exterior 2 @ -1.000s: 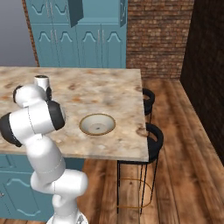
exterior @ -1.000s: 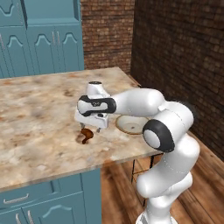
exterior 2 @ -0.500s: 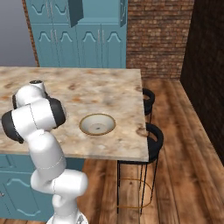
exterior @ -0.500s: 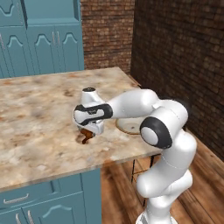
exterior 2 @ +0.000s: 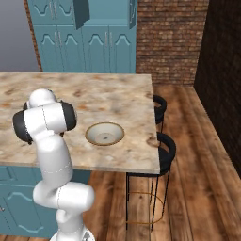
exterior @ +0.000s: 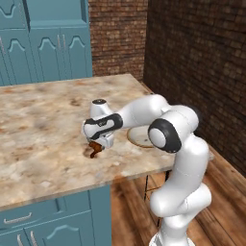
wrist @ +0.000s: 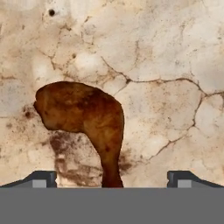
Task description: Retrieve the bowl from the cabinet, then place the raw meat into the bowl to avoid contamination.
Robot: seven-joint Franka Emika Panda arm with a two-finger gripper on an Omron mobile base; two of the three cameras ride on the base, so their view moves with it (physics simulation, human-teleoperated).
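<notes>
The raw meat [wrist: 83, 118], a reddish-brown drumstick-shaped chunk, lies on the marble counter [exterior: 43, 125] near its front edge. My gripper [exterior: 96, 143] hangs just above the raw meat [exterior: 94, 152], pointing straight down. In the hand view its jaws stand open, with one fingertip [wrist: 41, 178] on either side of the meat's thin end and nothing held. The tan bowl [exterior 2: 105, 133] sits empty on the counter to the right of the arm, and the forearm partly hides the bowl [exterior: 139, 139] in the left base view. The teal cabinet [exterior 2: 94, 33] stands behind the counter.
An upper cabinet door [exterior 2: 81, 13] stands open at the back. Two black stools [exterior 2: 164, 146] stand by the counter's right end, over a wooden floor. A dark brick wall [exterior: 202, 62] runs along the right. Teal drawers [exterior: 29, 221] sit under the counter's front.
The hand has come down and slightly left toward the raw meat, jaws still open. The meat and bowl have not moved.
</notes>
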